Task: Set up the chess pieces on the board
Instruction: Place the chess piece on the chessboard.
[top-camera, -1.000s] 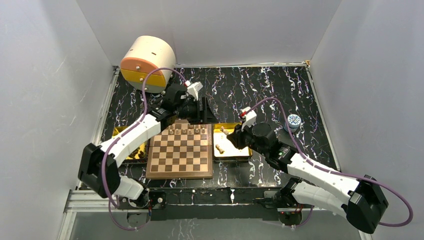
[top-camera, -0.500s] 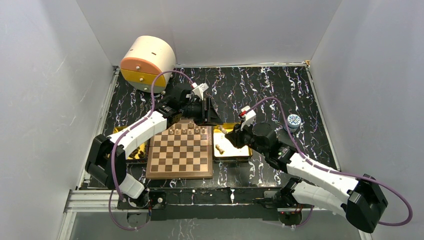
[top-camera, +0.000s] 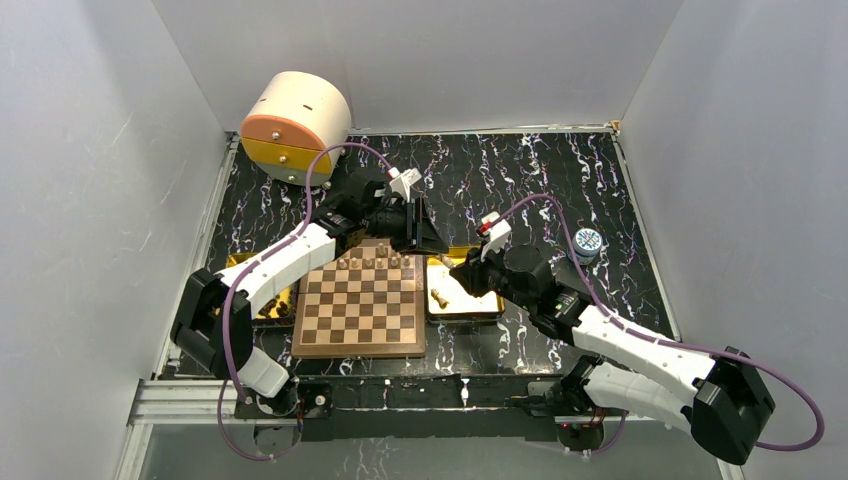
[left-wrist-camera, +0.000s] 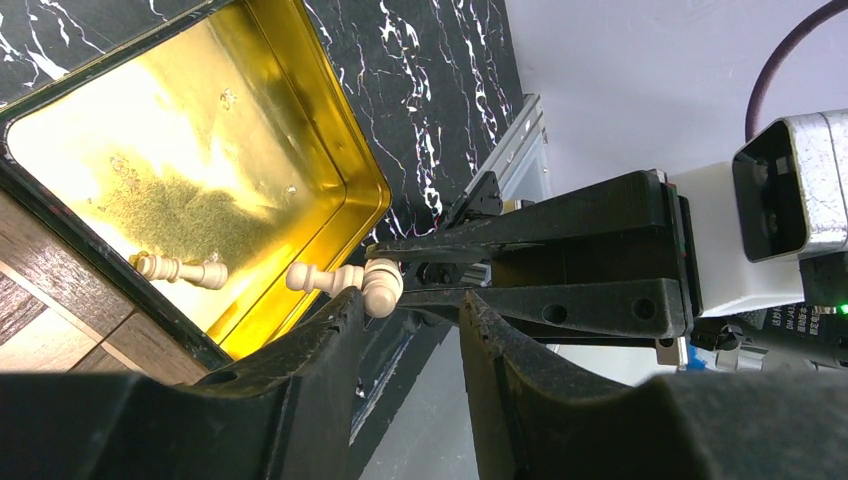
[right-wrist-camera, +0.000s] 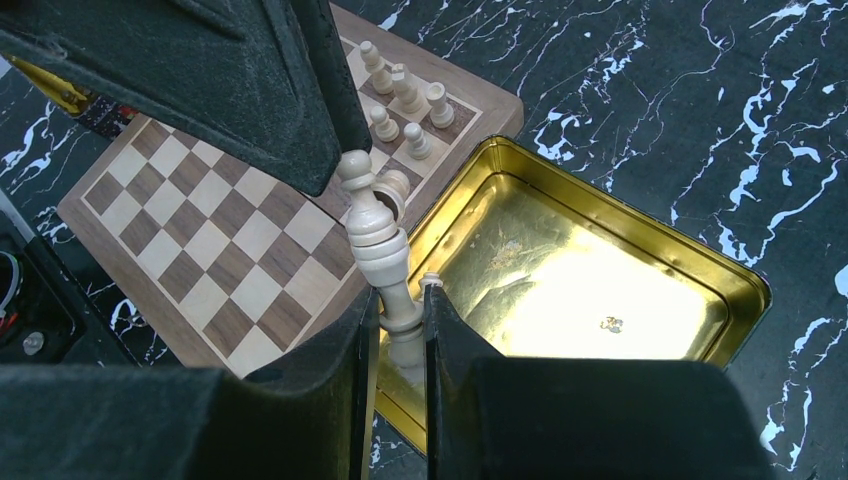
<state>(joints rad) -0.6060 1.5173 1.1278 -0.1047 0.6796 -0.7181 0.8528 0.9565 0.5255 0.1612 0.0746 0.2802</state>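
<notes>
The board (top-camera: 360, 310) lies at the table's near middle, with several light chess pieces (top-camera: 375, 262) standing on its far row; they also show in the right wrist view (right-wrist-camera: 405, 95). My right gripper (right-wrist-camera: 400, 310) is shut on the base of a tall light piece (right-wrist-camera: 378, 245), held over the far-left corner of the gold tray (right-wrist-camera: 700, 260). My left gripper (left-wrist-camera: 412, 305) is open and empty; its fingertips (left-wrist-camera: 350, 305) sit right beside that piece's head (left-wrist-camera: 383, 285). In the top view the two grippers, left (top-camera: 428, 238) and right (top-camera: 458, 272), meet by the board's far right corner.
One light piece (top-camera: 440, 297) lies in the right gold tray (top-camera: 485, 312); it shows in the left wrist view too (left-wrist-camera: 180, 268). A second gold tray (top-camera: 240, 262) lies left of the board, mostly under my left arm. A cream and orange round box (top-camera: 295, 125) stands far left, a small blue-lidded jar (top-camera: 587, 243) on the right.
My left gripper has moved slightly right toward the right gripper. The right arm has held nearly still with its piece.
</notes>
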